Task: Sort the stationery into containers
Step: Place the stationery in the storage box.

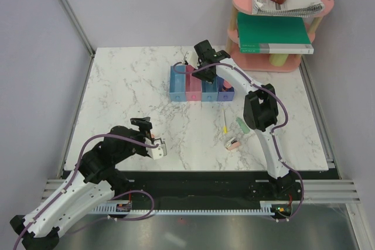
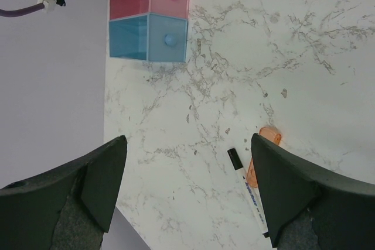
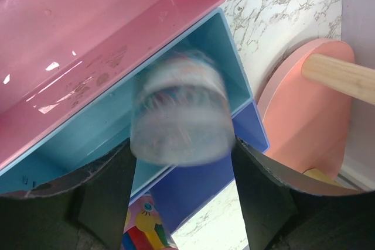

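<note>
- While the right hand (image 3: 180, 162) hangs over the light blue bin (image 3: 76, 144) that sits between the pink and dark blue ones, a clear cylinder (image 3: 179, 118) shows blurred between its fingers. I cannot tell whether it is gripped or slipping free. The step in hand looks like a drop-off.
- Next, I judge, that hand must let go fully, rise, and go for the thin yellow pen (image 1: 225, 122), green cap (image 1: 242, 125) or peach clip (image 1: 233, 144), which lie toward the near edge of the tabletop (image 1: 129, 86), right of its middle.
- The left hand (image 2: 187, 144) is spread wide and empty, toward the near left corner.
- Its wrist view shows a black pen (image 2: 251, 194) and an orange stick (image 2: 252, 173) beside its finger; the top view shows only a bit of the orange stick.
</note>
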`<state>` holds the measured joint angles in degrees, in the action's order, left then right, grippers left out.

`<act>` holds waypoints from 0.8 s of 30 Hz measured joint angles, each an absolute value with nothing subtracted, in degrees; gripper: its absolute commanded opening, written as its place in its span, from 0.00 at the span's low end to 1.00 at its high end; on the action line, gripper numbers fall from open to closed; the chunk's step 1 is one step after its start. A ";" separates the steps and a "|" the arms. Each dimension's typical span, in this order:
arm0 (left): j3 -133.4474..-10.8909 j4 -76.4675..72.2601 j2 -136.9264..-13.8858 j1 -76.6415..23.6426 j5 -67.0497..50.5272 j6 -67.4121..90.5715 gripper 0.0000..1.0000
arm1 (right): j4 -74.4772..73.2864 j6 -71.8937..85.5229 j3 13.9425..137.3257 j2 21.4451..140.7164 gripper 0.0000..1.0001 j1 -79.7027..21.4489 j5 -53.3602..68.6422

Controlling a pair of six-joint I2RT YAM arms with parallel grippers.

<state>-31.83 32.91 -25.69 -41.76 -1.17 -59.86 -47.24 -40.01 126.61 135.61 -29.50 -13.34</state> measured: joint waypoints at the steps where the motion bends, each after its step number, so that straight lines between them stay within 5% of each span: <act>1: -31.81 32.93 -25.71 -41.76 -1.17 -59.86 0.92 | -47.09 -40.07 126.52 135.61 0.75 -29.52 -13.52; 4: -31.81 32.91 -25.69 -41.76 -1.17 -59.86 0.92 | -46.92 -40.18 126.30 135.61 0.81 -29.54 -13.91; 17: -31.79 32.91 -25.34 -41.76 -1.13 -59.83 0.92 | -44.99 -38.98 124.86 135.09 0.81 -29.54 -14.33; 24: -33.17 33.65 -26.22 -41.76 -0.91 -59.11 1.00 | -47.18 -34.81 119.07 122.21 0.87 -29.52 -5.67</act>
<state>-33.17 33.65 -26.22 -41.76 -0.91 -59.11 -47.18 -34.81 119.07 122.21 -29.52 -5.67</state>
